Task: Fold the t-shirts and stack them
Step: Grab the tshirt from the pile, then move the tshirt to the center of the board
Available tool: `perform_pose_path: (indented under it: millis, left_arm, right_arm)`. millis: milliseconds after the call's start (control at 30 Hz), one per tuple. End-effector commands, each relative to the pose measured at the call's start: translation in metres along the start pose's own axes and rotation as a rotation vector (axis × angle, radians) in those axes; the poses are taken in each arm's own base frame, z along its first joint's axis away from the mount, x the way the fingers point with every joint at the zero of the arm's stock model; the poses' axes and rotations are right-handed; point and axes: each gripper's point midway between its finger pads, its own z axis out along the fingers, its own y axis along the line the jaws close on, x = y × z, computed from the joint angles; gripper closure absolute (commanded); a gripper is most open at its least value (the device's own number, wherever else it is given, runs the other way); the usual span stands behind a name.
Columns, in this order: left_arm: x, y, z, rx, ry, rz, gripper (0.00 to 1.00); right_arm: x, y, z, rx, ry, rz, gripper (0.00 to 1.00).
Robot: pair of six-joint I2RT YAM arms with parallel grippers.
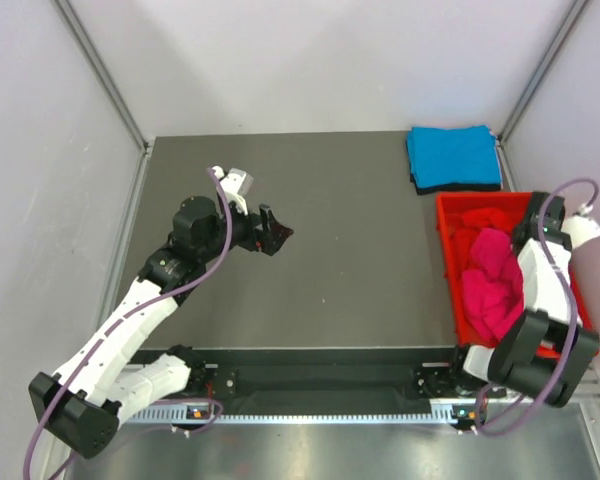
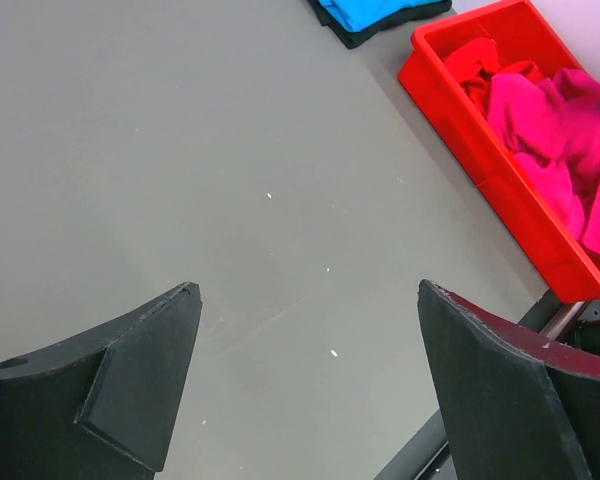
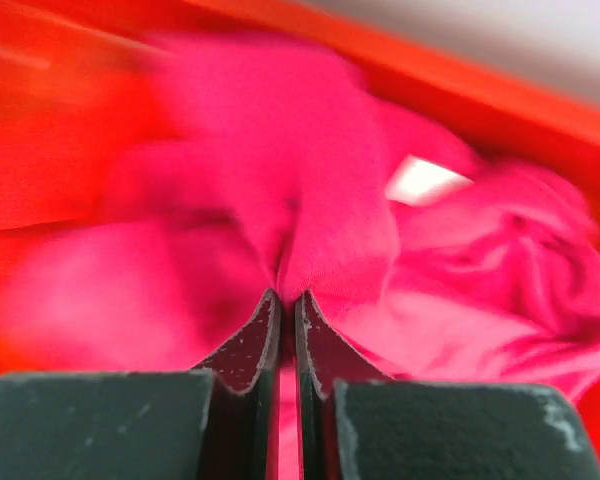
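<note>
A bright pink t-shirt (image 1: 490, 285) lies crumpled in the red crate (image 1: 446, 260) at the right, with a red t-shirt (image 1: 465, 222) bunched behind it. My right gripper (image 3: 288, 295) is shut on a fold of the pink t-shirt (image 3: 320, 180), and cloth bulges just past the tips. In the top view the right arm hides its fingers. A sky-blue t-shirt (image 1: 452, 155) lies folded at the far right of the table. My left gripper (image 1: 278, 235) hangs open over the bare middle-left of the table with nothing between its fingers (image 2: 150, 360).
The crate (image 2: 480, 170) stands along the table's right edge, its long wall facing the middle. A dark folded cloth (image 1: 460, 187) shows under the blue t-shirt. Grey walls close in the table on the left, back and right.
</note>
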Motion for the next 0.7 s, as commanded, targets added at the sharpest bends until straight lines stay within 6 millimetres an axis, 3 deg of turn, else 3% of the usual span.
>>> perform_pose_path:
  millis: [0,33,67,100,167,200,267,300,333,367,400,467,567,600,667]
  left_arm:
    - [-0.004,-0.002,0.002,0.013,-0.025,0.001,0.06]
    - [-0.004,0.001,0.002,-0.001,-0.029,0.001,0.05]
    - [-0.007,0.003,0.001,-0.017,-0.037,-0.002,0.05]
    - [-0.008,0.005,0.0,-0.031,-0.041,-0.002,0.05]
    - [-0.016,0.011,-0.004,-0.078,-0.07,-0.008,0.05]
    - [-0.02,0.012,-0.006,-0.092,-0.08,-0.021,0.05]
    - [-0.028,0.021,-0.012,-0.16,-0.112,-0.051,0.05]
    - [-0.031,0.024,-0.015,-0.188,-0.124,-0.064,0.05]
    - [-0.035,0.027,-0.018,-0.208,-0.136,-0.074,0.05]
    - [-0.037,0.036,-0.024,-0.275,-0.147,-0.1,0.05]
    - [-0.04,0.038,-0.029,-0.295,-0.159,-0.114,0.05]
    - [-0.04,0.043,-0.036,-0.329,-0.173,-0.145,0.04]
    - [-0.041,0.032,-0.044,-0.271,-0.187,-0.151,0.03]
    - [-0.04,0.023,-0.049,-0.231,-0.182,-0.154,0.03]
    - [-0.037,0.022,-0.054,-0.233,-0.179,-0.171,0.03]
  right_arm:
    - [-0.084,0.097,-0.127,-0.637,-0.225,-0.013,1.0]
    - [-0.086,0.113,-0.155,-0.78,-0.232,-0.037,1.0]
    - [-0.101,0.131,-0.195,-0.951,-0.293,-0.01,1.0]
    - [-0.09,0.153,-0.249,-1.191,-0.255,-0.066,1.0]
    - [-0.089,0.173,-0.312,-1.409,-0.238,-0.088,1.0]
    - [-0.091,0.176,-0.388,-1.626,-0.252,-0.141,1.0]
    - [-0.081,0.182,-0.455,-1.847,-0.197,-0.205,1.0]
    - [-0.079,0.161,-0.524,-2.065,-0.206,-0.266,1.0]
    - [-0.076,0.155,-0.547,-2.131,-0.181,-0.288,1.0]
    - [-0.068,0.161,-0.556,-2.146,-0.141,-0.312,1.0]
    - [-0.075,0.153,-0.578,-2.172,-0.15,-0.292,1.0]
    - [-0.065,0.156,-0.578,-2.175,-0.098,-0.298,1.0]
    - [-0.025,0.175,-0.543,-2.104,0.037,-0.29,1.0]
    - [0.015,0.189,-0.509,-2.045,0.128,-0.329,1.0]
    - [0.053,0.197,-0.473,-1.975,0.181,-0.361,1.0]
